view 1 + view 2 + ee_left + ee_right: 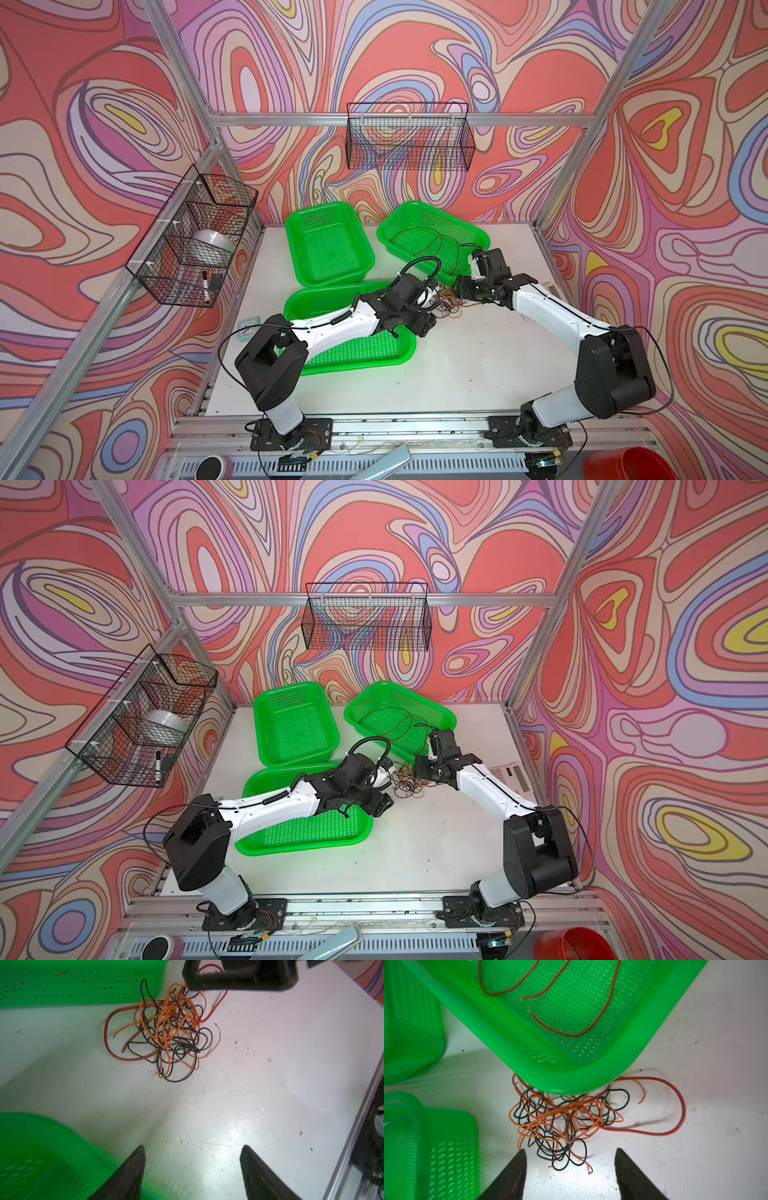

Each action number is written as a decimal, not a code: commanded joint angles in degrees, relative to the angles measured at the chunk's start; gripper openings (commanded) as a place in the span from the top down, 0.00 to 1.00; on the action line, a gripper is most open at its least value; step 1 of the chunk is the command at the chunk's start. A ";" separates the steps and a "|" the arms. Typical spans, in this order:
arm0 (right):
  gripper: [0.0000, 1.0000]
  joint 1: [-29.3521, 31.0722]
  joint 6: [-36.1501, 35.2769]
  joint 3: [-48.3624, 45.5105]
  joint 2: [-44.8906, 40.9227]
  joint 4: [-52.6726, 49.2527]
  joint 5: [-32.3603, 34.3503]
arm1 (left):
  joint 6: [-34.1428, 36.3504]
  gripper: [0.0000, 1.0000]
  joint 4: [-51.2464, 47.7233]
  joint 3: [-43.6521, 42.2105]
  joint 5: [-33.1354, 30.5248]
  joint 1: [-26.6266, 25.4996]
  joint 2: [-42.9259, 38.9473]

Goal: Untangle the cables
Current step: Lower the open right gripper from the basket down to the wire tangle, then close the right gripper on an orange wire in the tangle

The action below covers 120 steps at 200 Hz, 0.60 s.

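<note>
The cables point(560, 1122) are thin, light and floppy. They lie in one heap on the white table point(270, 1084), in the middle, just near of the far right green basket point(571, 1084). You should pinch one loose loop at the heap's edge, not the knotty middle. Your left gripper point(193, 1148) and right gripper point(570, 1150) both have their jaws apart and hold nothing.

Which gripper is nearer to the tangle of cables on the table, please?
Right. The right gripper is at the tangle of cables, open jaws flanking its nearest loops; the left gripper stands well short of it.
</note>
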 commanded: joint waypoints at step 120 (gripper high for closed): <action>0.72 7.65 -0.23 1.15 12.18 12.84 6.09 | 3.04 0.26 -0.71 16.36 12.02 11.77 1.55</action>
